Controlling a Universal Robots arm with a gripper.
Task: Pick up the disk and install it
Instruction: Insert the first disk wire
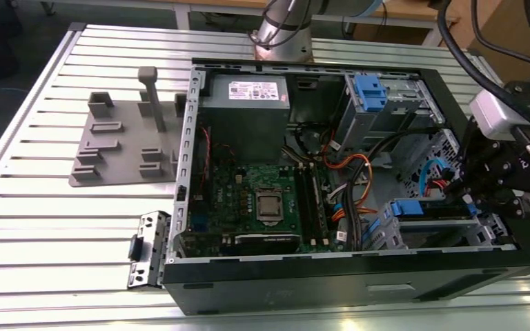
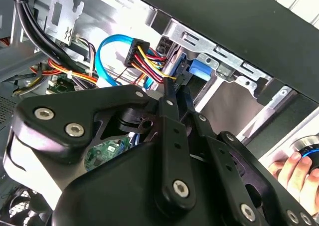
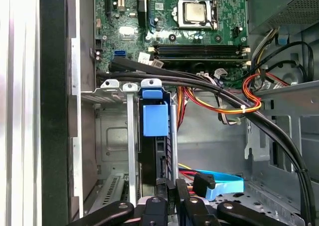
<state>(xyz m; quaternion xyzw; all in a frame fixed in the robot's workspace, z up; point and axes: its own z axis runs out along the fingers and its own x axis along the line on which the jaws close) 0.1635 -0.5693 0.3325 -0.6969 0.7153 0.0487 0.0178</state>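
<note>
The disk (image 3: 155, 118), dark with a bright blue carrier, stands edge-on in the metal drive cage (image 3: 130, 136) of the open computer case (image 1: 339, 276). In the exterior view the disk (image 1: 421, 208) sits in the lower bay at that view's right. My gripper (image 1: 475, 198) reaches into the case right beside it. In both wrist views the black fingers are drawn close together, and the gripper (image 3: 172, 188) meets the disk's near end. In the second wrist view the gripper (image 2: 175, 86) points at the blue carrier (image 2: 197, 69). I cannot tell whether anything is pinched between the fingers.
Black and coloured cables (image 3: 224, 94) and a blue data cable (image 2: 107, 46) run close to the cage. The motherboard (image 1: 256, 207) and grey power supply (image 1: 243, 114) fill the case's other side. A grey fixture (image 1: 122, 145) sits on the slatted table. A person's hand (image 2: 294, 171) rests outside the case.
</note>
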